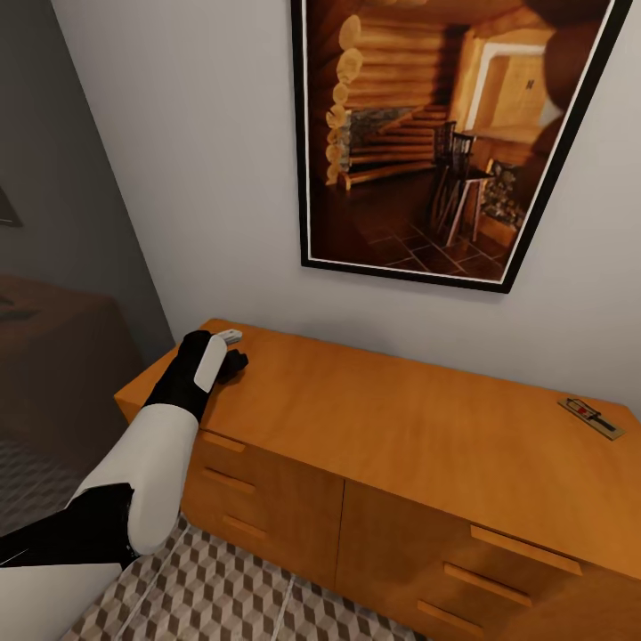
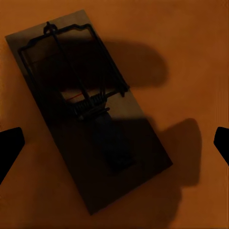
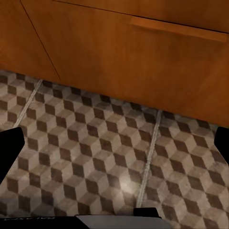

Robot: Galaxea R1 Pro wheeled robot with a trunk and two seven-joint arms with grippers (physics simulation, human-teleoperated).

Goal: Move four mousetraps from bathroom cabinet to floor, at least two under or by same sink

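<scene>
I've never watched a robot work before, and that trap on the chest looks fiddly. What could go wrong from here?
The mousetrap under the left gripper lies flat and slanted between the open fingers, so they may close on its corners and push it aside rather than lift it.

Its wire bar and spring stand above the plate; a finger could catch on them.

A second mousetrap sits near the cabinet top's far right corner, where a nudge might knock it off.

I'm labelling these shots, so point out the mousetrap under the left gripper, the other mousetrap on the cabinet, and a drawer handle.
mousetrap under the left gripper [image 2: 90, 119], left wrist view, its spring.
other mousetrap [image 1: 590, 417], head view, plate middle.
drawer handle [image 3: 177, 29], right wrist view, bar middle.
</scene>
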